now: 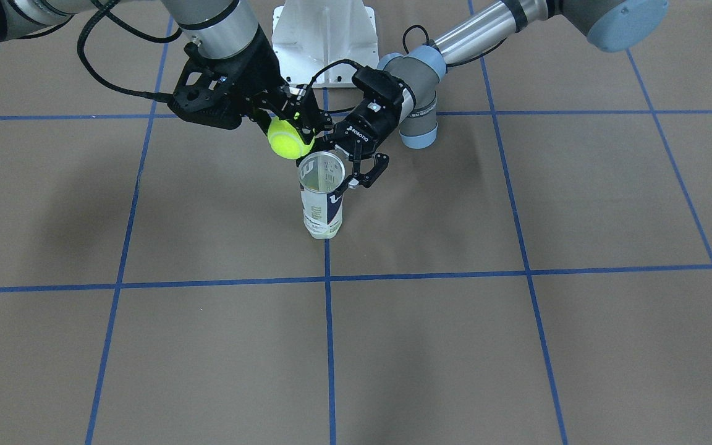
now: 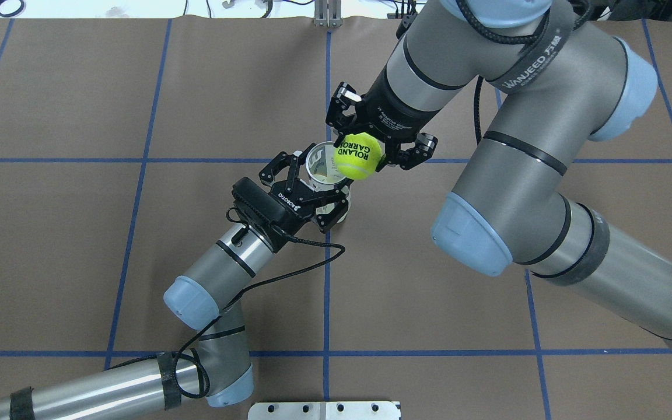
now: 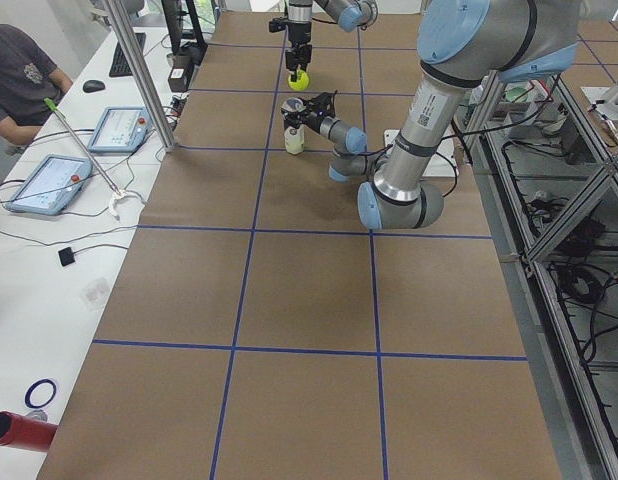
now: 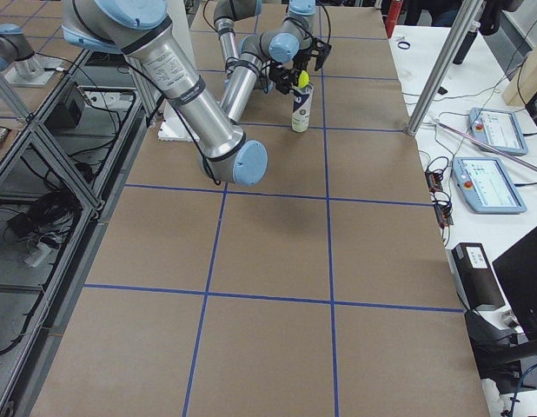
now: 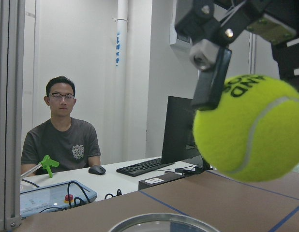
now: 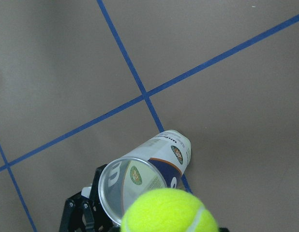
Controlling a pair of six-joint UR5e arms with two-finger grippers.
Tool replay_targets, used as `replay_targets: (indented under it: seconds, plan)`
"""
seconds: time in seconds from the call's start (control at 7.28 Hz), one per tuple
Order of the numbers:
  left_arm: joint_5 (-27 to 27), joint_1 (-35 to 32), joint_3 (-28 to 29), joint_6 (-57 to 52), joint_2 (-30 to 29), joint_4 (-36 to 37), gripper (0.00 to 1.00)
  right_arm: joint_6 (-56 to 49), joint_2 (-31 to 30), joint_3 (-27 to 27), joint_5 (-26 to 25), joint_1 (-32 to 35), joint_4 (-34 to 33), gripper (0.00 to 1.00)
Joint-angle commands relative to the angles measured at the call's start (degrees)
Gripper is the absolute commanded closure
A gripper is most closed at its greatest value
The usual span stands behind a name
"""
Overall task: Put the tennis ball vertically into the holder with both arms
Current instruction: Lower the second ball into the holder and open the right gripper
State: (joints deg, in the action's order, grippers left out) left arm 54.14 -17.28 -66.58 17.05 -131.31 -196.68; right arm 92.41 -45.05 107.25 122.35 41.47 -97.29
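Holder (image 1: 324, 207) mouth: open upward, with a gap between the rim and the tennis ball (image 2: 358, 155), which hangs over its right edge.
Holder sides: taken by the left gripper (image 2: 314, 188), body at near left.
Above right: right gripper (image 2: 363, 150) and wrist block the way.
Table (image 2: 79, 245): wide passage at far left and near right.

Upright clear holder (image 1: 324, 207); ball (image 1: 289, 139) above

Left gripper (image 2: 319, 185) lies level at the end of a low, outstretched arm, clamped on the can (image 2: 317, 168). Right gripper (image 2: 361, 153) points straight down, gripping a ball (image 2: 358, 158).
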Motion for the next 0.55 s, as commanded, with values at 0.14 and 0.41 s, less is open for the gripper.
replay_targets:
  seconds: [0.14,0.41]
  plan:
    - [0.00,0.06,0.05,0.00,0.00,-0.02,0.14,-0.21,2.15,-4.06,-1.06,-0.69,1.49,1.00]
    - [0.00,0.14,0.05,0.00,0.00,-0.02,0.14,0.14,3.56,-7.83,-1.59,-0.78,5.43,1.00]
